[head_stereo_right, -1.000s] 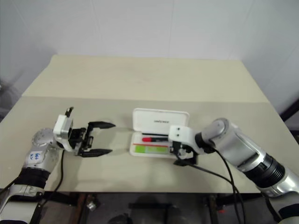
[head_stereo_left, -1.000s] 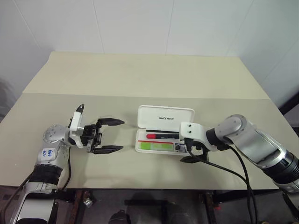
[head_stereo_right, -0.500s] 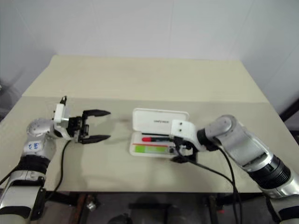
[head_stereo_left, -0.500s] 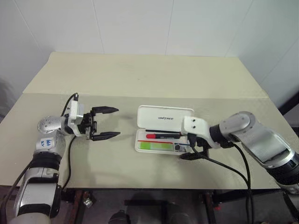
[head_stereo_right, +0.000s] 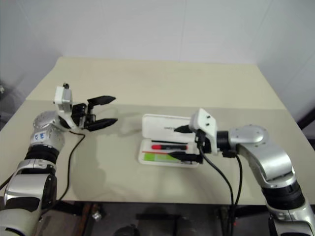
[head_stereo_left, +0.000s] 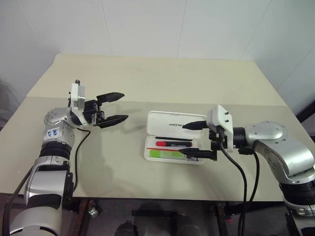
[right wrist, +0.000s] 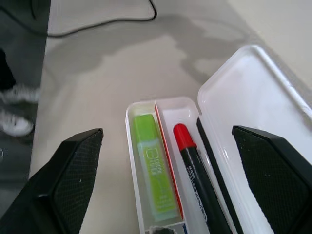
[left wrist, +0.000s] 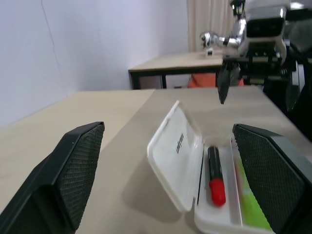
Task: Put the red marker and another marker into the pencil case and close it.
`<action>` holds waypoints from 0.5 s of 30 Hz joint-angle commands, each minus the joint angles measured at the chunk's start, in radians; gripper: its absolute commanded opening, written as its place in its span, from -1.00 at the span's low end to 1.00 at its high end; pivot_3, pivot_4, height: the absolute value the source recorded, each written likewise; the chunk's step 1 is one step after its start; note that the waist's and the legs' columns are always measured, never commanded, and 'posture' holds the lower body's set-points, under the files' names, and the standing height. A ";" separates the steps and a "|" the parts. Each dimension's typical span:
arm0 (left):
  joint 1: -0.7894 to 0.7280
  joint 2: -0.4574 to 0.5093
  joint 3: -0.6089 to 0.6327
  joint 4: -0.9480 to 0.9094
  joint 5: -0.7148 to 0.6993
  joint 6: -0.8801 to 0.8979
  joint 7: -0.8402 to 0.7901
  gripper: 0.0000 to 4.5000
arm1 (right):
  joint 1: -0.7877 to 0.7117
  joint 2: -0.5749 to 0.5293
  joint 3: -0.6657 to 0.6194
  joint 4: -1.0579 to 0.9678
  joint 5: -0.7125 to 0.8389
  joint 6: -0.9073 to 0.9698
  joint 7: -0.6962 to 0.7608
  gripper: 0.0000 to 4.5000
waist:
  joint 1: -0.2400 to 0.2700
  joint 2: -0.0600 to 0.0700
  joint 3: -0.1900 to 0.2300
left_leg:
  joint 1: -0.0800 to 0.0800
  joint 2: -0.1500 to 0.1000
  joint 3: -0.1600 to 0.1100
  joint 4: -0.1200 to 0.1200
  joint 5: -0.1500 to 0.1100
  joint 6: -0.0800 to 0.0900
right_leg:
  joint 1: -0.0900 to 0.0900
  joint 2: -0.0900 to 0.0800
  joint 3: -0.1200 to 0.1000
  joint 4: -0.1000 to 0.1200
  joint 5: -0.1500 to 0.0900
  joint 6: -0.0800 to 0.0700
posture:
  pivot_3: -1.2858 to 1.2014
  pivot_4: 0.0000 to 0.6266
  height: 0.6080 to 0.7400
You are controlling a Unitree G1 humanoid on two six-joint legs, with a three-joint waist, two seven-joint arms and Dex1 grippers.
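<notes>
silver arms point(head_stereo_left: 275, 142), black cables point(head_stereo_left: 243, 177)

The open lid of the pencil case point(head_stereo_left: 174, 124), right of centre in the left eye view, carries one line of small dark lettering, seemingly "UNITREE". The red marker point(right wrist: 197, 166) has fine print along its black barrel, too small to read. The green highlighter point(right wrist: 151, 167) bears a faint, illegible imprint.

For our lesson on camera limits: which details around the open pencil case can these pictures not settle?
- Pencil case lid lettering: too small in the eye views, foreshortened in the left wrist view.
- Case's right end: covered by the right gripper in the eye views.
- Red marker rear end: cut off by the right wrist view's edge.
</notes>
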 commanded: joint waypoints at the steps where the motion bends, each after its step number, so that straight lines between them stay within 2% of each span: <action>1: -0.018 0.021 -0.020 -0.025 -0.040 0.047 -0.112 0.82 | 0.023 -0.005 -0.040 0.001 0.019 -0.041 -0.014 1.00 | -0.002 0.000 0.000 | 0.000 0.000 0.000 0.000 0.000 0.000 | 0.000 0.000 0.000 0.000 0.000 0.000 | 0.03 -0.52 1.00; 4: -0.012 0.034 -0.044 -0.036 -0.057 0.062 -0.112 0.46 | 0.024 0.006 -0.052 0.002 0.031 -0.047 -0.032 1.00 | -0.008 0.000 0.000 | 0.000 0.000 0.000 0.000 0.000 0.000 | 0.000 0.000 0.000 0.001 0.000 0.000 | 0.03 -0.52 1.00; 11: -0.032 0.050 -0.063 0.012 -0.043 0.063 -0.112 -0.60 | 0.024 0.032 -0.082 0.050 0.057 -0.093 -0.060 1.00 | -0.006 0.000 0.000 | 0.002 0.000 0.000 0.000 0.001 -0.001 | 0.000 0.000 0.000 0.003 0.000 0.000 | 0.03 -0.52 1.00; 13: -0.059 0.048 -0.054 0.073 0.002 0.037 -0.112 -0.90 | 0.033 0.025 -0.086 0.063 0.063 -0.108 -0.052 1.00 | -0.006 0.000 0.000 | 0.001 0.000 0.000 0.000 0.001 -0.001 | 0.000 0.000 0.000 0.003 0.000 0.000 | 0.03 -0.52 1.00; 14: -0.070 0.046 -0.051 0.098 0.020 0.024 -0.112 -0.99 | 0.035 0.023 -0.087 0.067 0.066 -0.113 -0.050 1.00 | -0.005 0.000 0.000 | 0.001 0.000 0.000 0.000 0.001 -0.001 | 0.000 0.000 0.000 0.002 0.000 0.000 | 0.03 -0.52 1.00; 15: -0.090 0.045 -0.046 0.145 0.055 0.002 -0.099 -0.99 | 0.037 0.020 -0.086 0.078 0.058 -0.128 -0.048 1.00 | -0.004 0.000 0.000 | 0.001 0.000 0.000 0.000 0.001 -0.001 | 0.000 0.000 0.000 0.002 0.000 0.000 | 0.03 -0.52 1.00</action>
